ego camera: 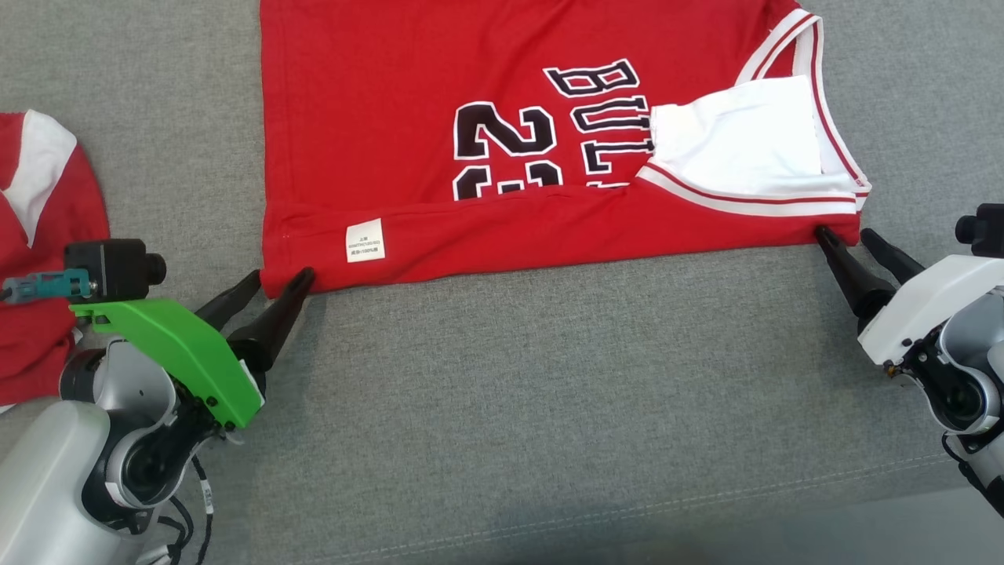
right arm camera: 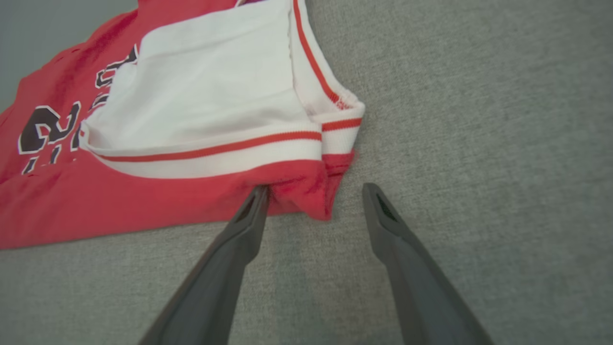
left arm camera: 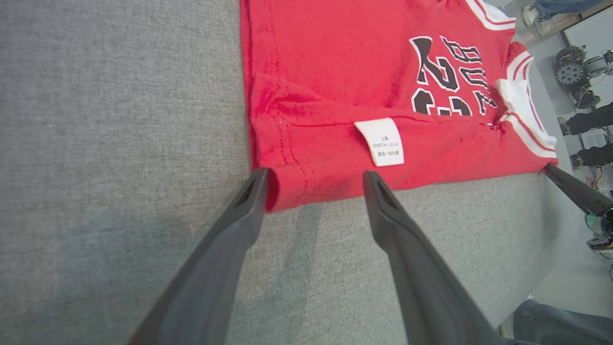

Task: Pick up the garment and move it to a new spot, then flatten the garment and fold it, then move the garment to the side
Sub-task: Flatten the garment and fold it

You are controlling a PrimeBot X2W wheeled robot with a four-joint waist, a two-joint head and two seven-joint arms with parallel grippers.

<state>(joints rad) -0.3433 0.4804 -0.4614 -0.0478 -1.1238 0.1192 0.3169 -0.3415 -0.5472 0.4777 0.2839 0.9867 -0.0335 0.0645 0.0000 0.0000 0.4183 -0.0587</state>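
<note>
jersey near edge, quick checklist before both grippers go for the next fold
1. Left gripper open, with the hem corner of the red jersey between its fingers: ok.
2. Right gripper open, with the shoulder corner between its fingers: ok, one tip already meets the red edge.
3. Near edge turned over and lying flat: ok, care label face up, only slight puckers.
4. Far edge lying flat: cannot tell, it runs off the top of the head view.
5. Red and white garment on the left apart from the jersey: ok, a strip of grey fabric surface lies between them.
</note>
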